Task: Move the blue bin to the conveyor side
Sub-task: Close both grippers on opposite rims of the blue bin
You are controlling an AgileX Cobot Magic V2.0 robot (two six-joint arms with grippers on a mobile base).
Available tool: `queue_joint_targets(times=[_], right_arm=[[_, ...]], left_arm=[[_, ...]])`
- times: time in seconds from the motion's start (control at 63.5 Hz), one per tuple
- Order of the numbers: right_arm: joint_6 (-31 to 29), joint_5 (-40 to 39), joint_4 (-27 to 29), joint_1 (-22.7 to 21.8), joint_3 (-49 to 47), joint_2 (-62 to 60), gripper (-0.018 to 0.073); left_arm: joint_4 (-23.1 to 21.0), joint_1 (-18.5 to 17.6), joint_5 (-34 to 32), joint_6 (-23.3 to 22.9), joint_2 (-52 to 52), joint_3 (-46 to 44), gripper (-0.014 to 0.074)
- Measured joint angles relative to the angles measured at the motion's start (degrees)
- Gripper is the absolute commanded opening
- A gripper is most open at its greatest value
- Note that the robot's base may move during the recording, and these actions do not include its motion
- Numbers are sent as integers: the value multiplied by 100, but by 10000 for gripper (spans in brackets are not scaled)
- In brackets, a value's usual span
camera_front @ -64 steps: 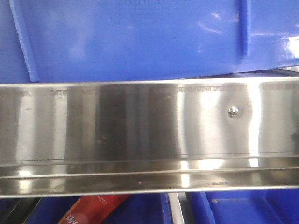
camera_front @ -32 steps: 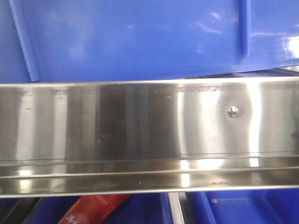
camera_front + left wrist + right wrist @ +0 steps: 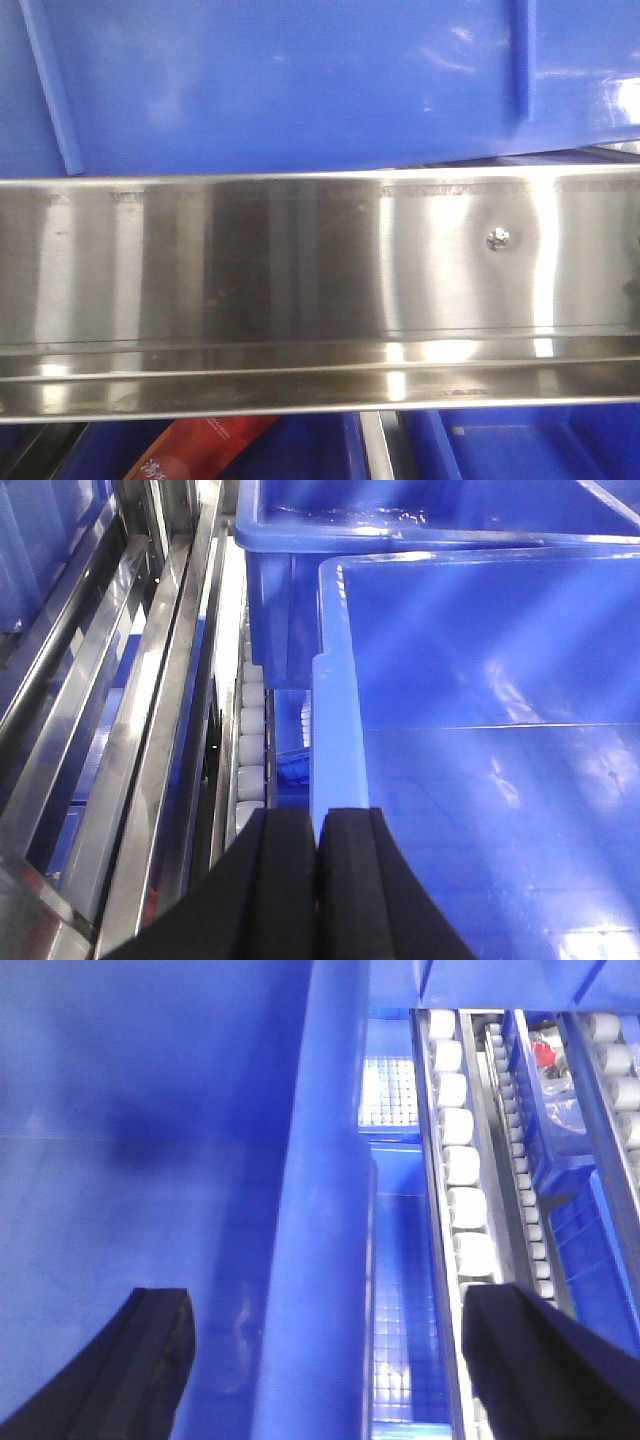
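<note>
The blue bin fills the top of the front view with its glossy ribbed side wall. In the left wrist view its inside opens to the right. My left gripper is at the bin's left rim, its black fingers pressed together on the rim's edge. In the right wrist view the bin's floor lies on the left. My right gripper stands open astride the right rim, one finger inside the bin and one outside. The conveyor side is out of the front view.
A brushed-steel rail with a screw crosses below the bin. Under it lie other blue bins and a red packet. A second blue bin sits just behind. White roller tracks flank both sides.
</note>
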Motion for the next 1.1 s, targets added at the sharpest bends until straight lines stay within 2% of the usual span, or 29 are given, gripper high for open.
queue_joint_targets(times=[0.771,0.881,0.992,1.102], right_arm=[[-87,0,0,0,189,0,429],[-111,0,0,0,189,0,362],[-121,0,0,0,189,0,246],[-211,0,3,0,189,0,92]], left_arm=[[0,0,11,0,0,0,-20],[0,0,11,0,0,0,-20],[0,0,11,0,0,0,-20],[0,0,11,0,0,0,-20]])
